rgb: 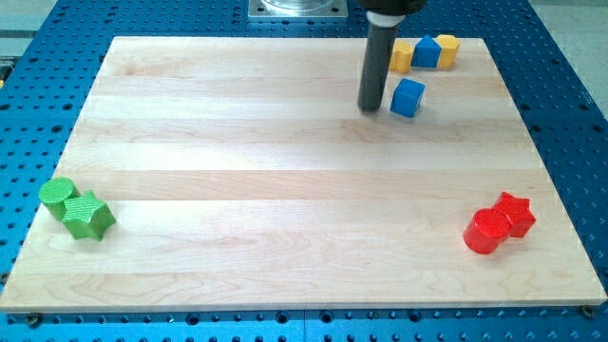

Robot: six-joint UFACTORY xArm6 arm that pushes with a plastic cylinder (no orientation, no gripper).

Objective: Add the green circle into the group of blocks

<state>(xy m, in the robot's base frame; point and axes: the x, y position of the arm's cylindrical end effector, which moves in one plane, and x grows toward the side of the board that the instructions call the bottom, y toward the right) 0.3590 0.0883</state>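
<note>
The green circle (57,195) lies near the board's left edge, touching a green star-shaped block (89,216) just to its lower right. My tip (370,107) is near the view's top, right of centre, far from the green circle. A blue cube (408,97) sits just to the right of my tip, a small gap apart. Above it, at the top edge, a yellow block (402,55), a blue block (427,51) and another yellow block (446,48) stand in a row.
A red cylinder (485,231) and a red star-shaped block (514,214) touch each other at the lower right. The wooden board (285,171) lies on a blue perforated table (570,114). The arm's base shows at the top centre.
</note>
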